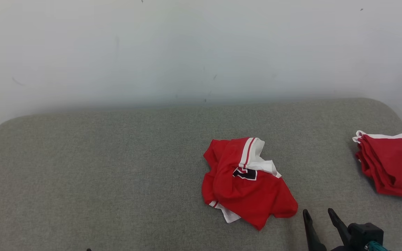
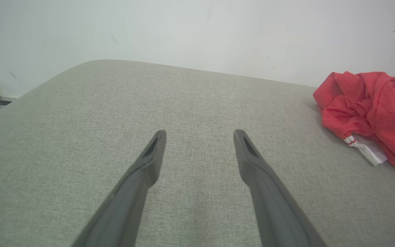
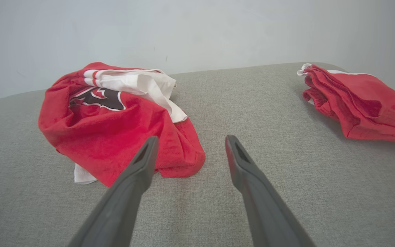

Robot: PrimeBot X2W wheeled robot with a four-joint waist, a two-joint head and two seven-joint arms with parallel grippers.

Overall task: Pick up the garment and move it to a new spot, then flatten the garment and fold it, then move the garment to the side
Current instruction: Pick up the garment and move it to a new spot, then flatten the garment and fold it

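Two red garments lie on the grey worktop (image 1: 117,174): crumpled garment (image 1: 246,188), black emblem (image 1: 245,173) showing, lower centre of head view; folded garment (image 1: 391,167) at right edge. Left claw (image 2: 200,132) and right claw (image 1: 317,210) both gape, empty

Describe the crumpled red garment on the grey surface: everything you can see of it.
The crumpled garment is a red top of soft knit cloth with white panels, red-and-white striped trim and a dark logo outlined in white. It lies bunched in a loose heap, a white edge poking out near-left. It rests right of centre on the grey padded surface, which alone touches it; the right gripper, jaws open, sits just off its near right corner.
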